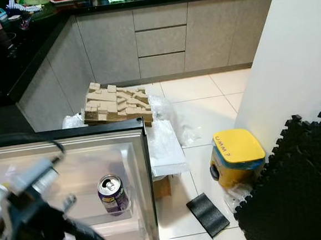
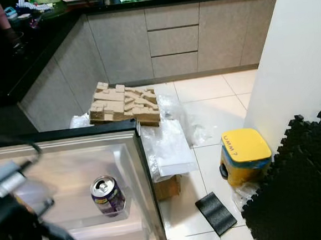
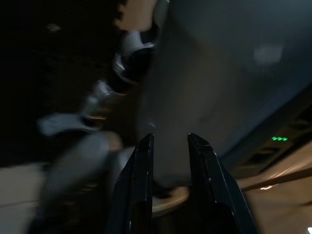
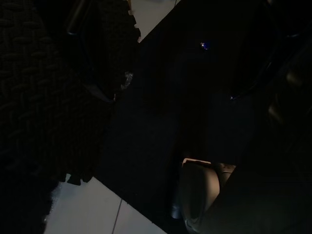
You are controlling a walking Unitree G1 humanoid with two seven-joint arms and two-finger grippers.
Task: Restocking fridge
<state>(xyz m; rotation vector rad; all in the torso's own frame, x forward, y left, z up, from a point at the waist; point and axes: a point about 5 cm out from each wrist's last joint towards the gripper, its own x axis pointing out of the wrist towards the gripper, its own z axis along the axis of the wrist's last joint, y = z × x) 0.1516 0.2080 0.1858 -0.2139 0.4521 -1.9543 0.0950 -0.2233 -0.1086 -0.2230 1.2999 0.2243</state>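
Left gripper (image 1: 75,232) sits in the lower left of the left eye view, blurred, black fingers pointing right and down toward the frame's bottom. In the left wrist view its two fingers (image 3: 141,185) stand apart with a gap between them and nothing held, so released. Right arm hangs idle; the right wrist view is very dark, showing foam mat, tile, the gripper's dark fingers and a pale rounded object at the bottom, and I can't tell the state of that gripper.

Task's thing: purple can (image 1: 113,194), upright, top tab facing up, standing in the clear fridge door shelf (image 1: 127,156), lower centre-left of the frame. It is just right of and above the left gripper, not touching it.

Right of the fridge edge, centre of frame: a plastic-wrapped white box (image 1: 164,147) on a cardboard carton, and behind it a stack of tan cardboard pieces (image 1: 117,104). Lower centre: a dark flat pad (image 1: 208,213) on the tile. Right of centre: yellow-lidded bucket (image 1: 237,157). Lower right: black foam mat (image 1: 304,181). Far, top of frame: grey cabinets (image 1: 160,39) under a dark countertop with clutter.

Judgement: the can looks placed, with the arm near it. Risks: the open fingers are close enough that a sideways swing could clip the can and tip it off the shelf. Motion blur suggests the arm is moving fast, which makes that worse. The floor clutter by the door could also snag a step or block the door closing.
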